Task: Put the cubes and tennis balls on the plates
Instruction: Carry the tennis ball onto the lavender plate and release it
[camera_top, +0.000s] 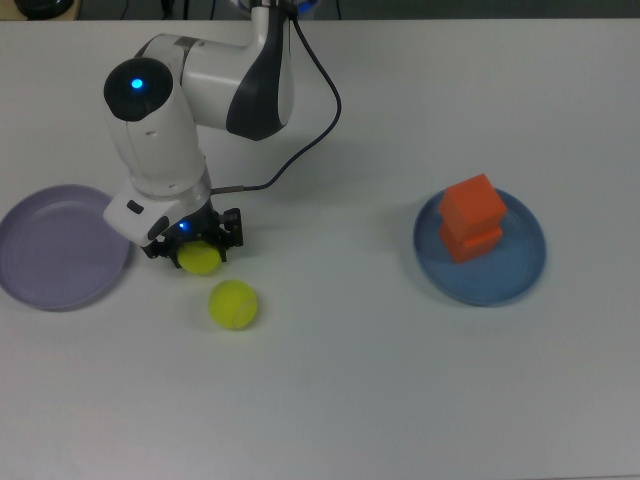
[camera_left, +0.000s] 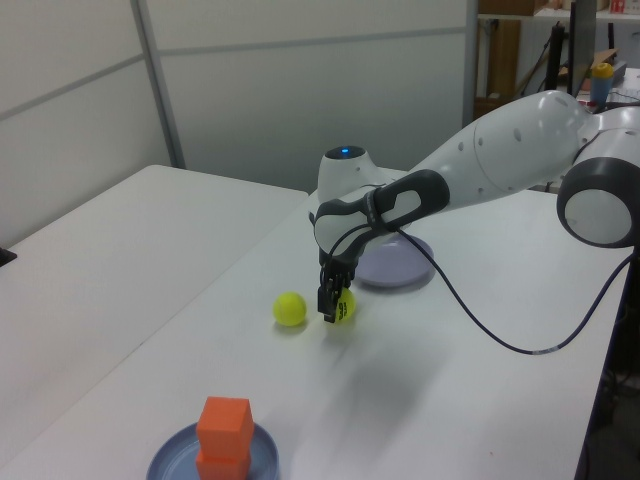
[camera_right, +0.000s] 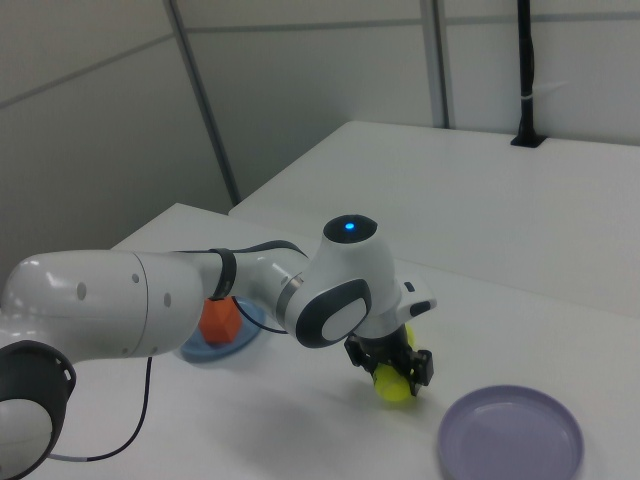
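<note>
Two orange cubes (camera_top: 472, 208) sit stacked on the blue plate (camera_top: 522, 272) at the top view's right; the stack (camera_left: 224, 428) is also in the left view. One tennis ball (camera_top: 201, 261) lies under my gripper (camera_top: 196, 250), between its open fingers, which stand on either side of it. In the right view the same ball (camera_right: 396, 386) shows just below the gripper (camera_right: 392, 372). A second tennis ball (camera_top: 233, 303) lies free on the table just beside it. The lavender plate (camera_top: 50, 250) holds nothing and lies at the top view's left, close to the gripper.
The white arm reaches down from the top view's upper edge, its black cable (camera_top: 318, 95) looping over the table. The white table (camera_top: 350, 400) stretches between the two plates. In the left view a wall panel stands behind the table.
</note>
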